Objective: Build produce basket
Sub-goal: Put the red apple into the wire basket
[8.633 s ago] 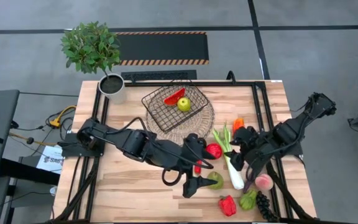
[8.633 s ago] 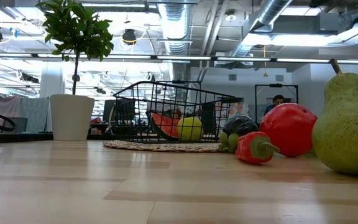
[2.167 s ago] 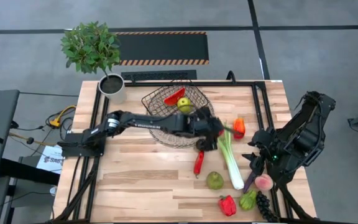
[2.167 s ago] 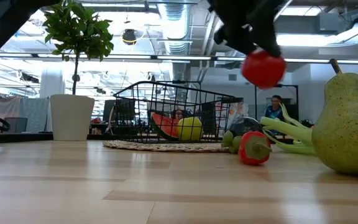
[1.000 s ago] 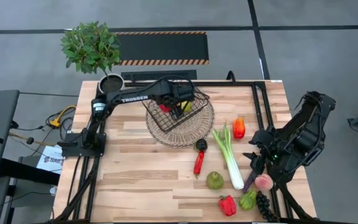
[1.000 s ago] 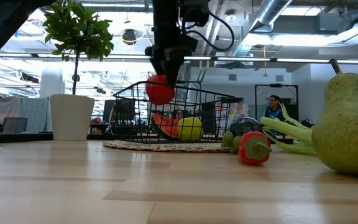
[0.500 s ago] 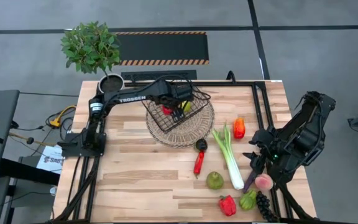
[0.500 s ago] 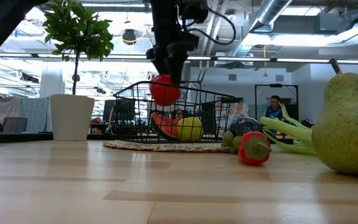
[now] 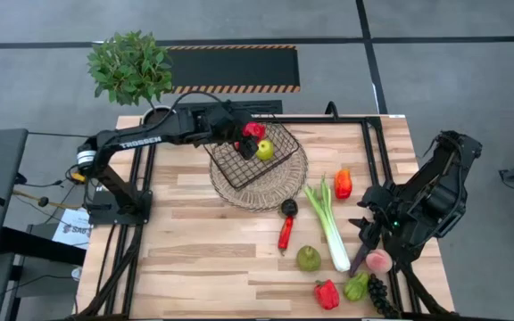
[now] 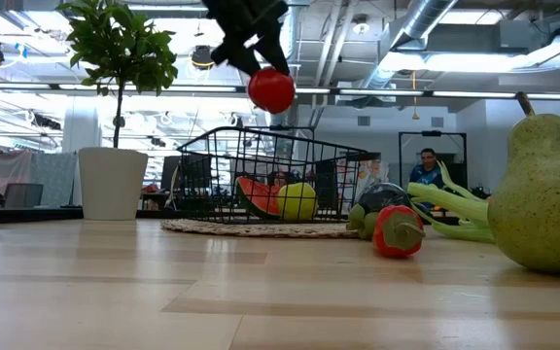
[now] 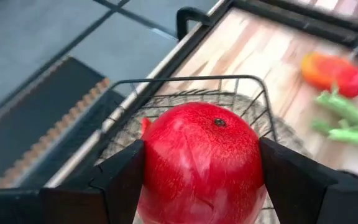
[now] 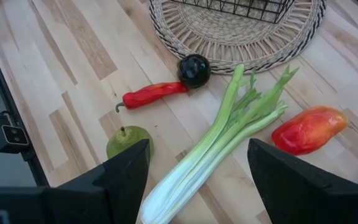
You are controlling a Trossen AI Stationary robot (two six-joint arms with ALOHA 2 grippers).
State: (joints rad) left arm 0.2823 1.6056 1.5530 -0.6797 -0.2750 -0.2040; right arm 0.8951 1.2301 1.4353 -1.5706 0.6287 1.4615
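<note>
My left gripper (image 11: 201, 168): clamped on red apple (image 9: 254, 130), held above the basket's (image 9: 224, 152) far rim; basket on wicker tray (image 9: 286, 185), holding yellow-green apple and watermelon slice. My right gripper (image 9: 364, 227): fingers spread, near leek (image 9: 328, 223)

My left arm reaches across from its base at the desk's left edge, its hand (image 9: 247, 132) held high and clamped on a red apple (image 9: 254, 130). My right arm sits folded at the right edge, its hand (image 9: 361, 234) spread wide.
</note>
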